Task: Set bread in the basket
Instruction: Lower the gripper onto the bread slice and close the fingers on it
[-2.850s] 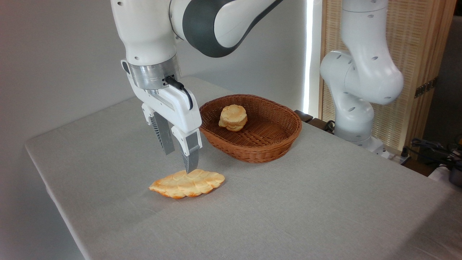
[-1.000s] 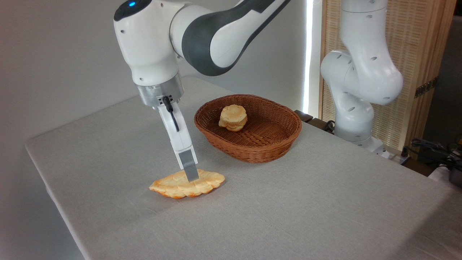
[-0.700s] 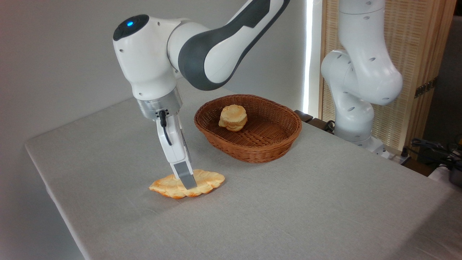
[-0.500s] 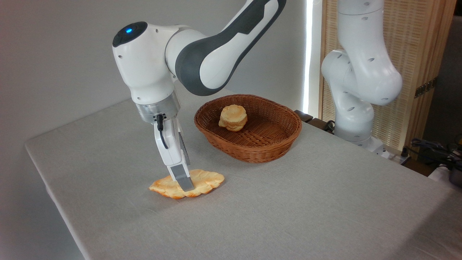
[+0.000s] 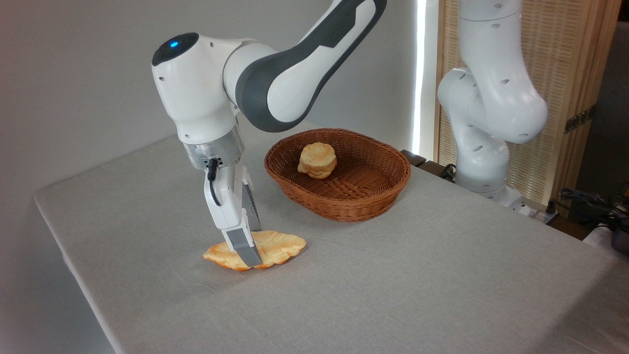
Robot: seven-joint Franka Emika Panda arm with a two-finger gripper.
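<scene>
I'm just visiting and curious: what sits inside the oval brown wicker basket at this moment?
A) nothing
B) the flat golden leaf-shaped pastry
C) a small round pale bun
C: the small round pale bun sits in the oval brown wicker basket; the flat golden leaf-shaped pastry lies on the table.

Pale round bun (image 5: 317, 160); grey-clothed table (image 5: 417, 275); slatted wooden screen (image 5: 572, 73), right rear.

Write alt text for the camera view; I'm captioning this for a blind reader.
A white robot arm's gripper is down over a flat golden bread lying on a grey table, fingers straddling it. Behind, to the right, a brown wicker basket holds a small round bun.
</scene>
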